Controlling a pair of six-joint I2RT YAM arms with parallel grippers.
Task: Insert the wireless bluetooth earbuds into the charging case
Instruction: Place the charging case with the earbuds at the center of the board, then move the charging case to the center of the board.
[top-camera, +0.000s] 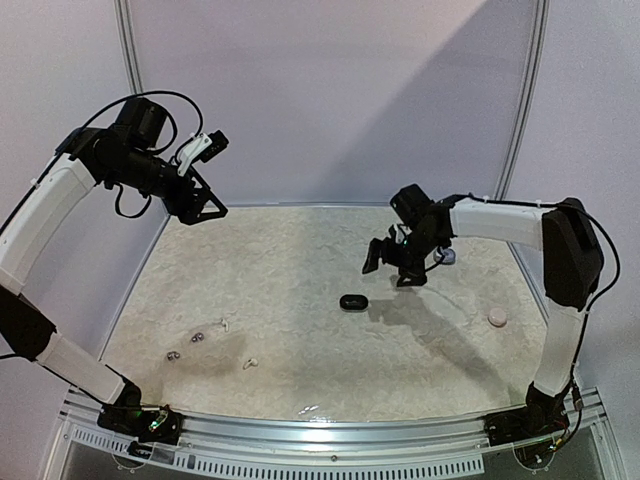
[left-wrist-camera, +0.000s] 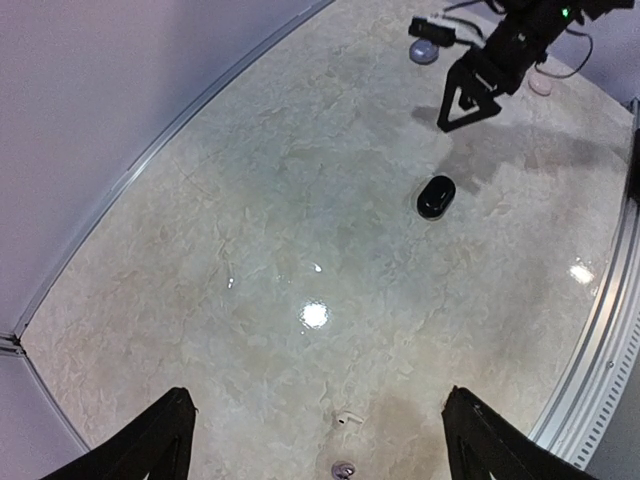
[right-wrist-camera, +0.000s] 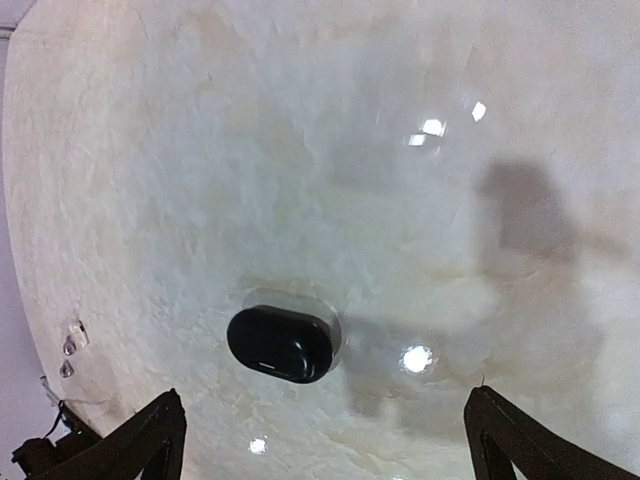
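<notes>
Noted glossy black oval charging case (top-camera: 351, 302) midway across surface (top-camera: 300, 250); tiny earbuds (top-camera: 197, 338) scattered near-left by edge. Found bare room round case. Found left tool (left-wrist-camera: 317, 400) and right tool (right-wrist-camera: 325, 400) spread wide, empty.

Table (top-camera: 300, 260): pale mottled stone-look top, glossy, straight far edge. Metal rail (top-camera: 330, 432) along near edge. Walls (top-camera: 330, 100): plain lilac-white panels, grey trim strips (top-camera: 128, 50) at far corners. Lamp glare (left-wrist-camera: 315, 315) mid-table; diagonal shade across back wall.
</notes>
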